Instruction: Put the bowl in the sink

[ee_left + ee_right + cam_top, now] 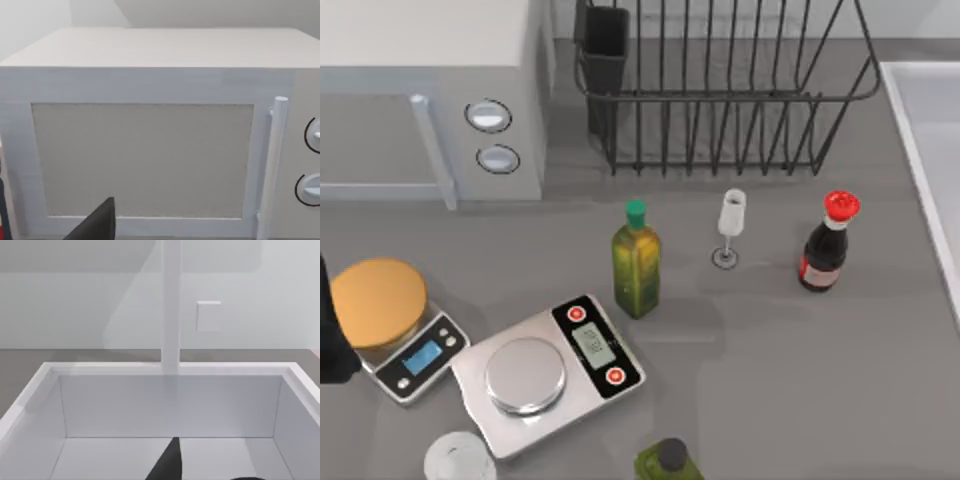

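Top view puts the sink (912, 150) at the surface's 3 o'clock edge, past the red-capped bottle (828, 245). Where the bowl lies I cannot tell for sure. The one candidate is a round orange-tan thing (378, 300) on the small scale (415, 360) at 9 o'clock. It could be the bowl turned over, though no blue inside shows.

If it is, the left gripper (100, 225) looks the nearer. The left arm (332, 340) is dark at the surface's 9 o'clock edge, just beside that thing. Its wrist camera faces the microwave (150, 150), so the thing would lie below and off to the side of the jaws, not ahead. It is round, so no long axis matters.

The right gripper (170, 462) hangs over the sink basin, with the faucet (171, 305) ahead. How far either set of jaws stands open, or what they hold, cannot be told.
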Controlling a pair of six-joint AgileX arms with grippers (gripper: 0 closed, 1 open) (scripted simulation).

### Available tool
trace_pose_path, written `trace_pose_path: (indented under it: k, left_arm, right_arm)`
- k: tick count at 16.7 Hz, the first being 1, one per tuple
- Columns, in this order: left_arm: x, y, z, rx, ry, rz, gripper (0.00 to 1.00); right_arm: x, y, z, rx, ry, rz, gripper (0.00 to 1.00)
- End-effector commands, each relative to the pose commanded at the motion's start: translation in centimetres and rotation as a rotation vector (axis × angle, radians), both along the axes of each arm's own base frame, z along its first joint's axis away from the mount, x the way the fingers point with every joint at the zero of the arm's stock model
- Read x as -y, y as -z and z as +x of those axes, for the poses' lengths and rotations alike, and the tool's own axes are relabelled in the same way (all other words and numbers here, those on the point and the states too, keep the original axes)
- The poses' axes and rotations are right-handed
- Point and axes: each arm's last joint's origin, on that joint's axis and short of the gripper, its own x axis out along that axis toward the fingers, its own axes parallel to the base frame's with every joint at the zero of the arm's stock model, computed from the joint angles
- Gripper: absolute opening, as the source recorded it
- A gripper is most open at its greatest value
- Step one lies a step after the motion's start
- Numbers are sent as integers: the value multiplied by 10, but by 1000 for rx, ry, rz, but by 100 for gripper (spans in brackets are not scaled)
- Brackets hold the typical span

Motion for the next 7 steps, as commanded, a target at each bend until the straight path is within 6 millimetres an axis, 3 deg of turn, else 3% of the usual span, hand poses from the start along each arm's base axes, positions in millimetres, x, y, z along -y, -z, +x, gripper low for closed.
trace_pose_path:
  k: [2, 7]
  left_arm:
    - [0, 0, 0, 0, 0, 0, 100]
    - [0, 0, 0, 0, 0, 0, 100]
  right_arm:
    - [0, 0, 0, 0, 0, 0, 100]
    - [0, 0, 0, 0, 0, 0, 100]
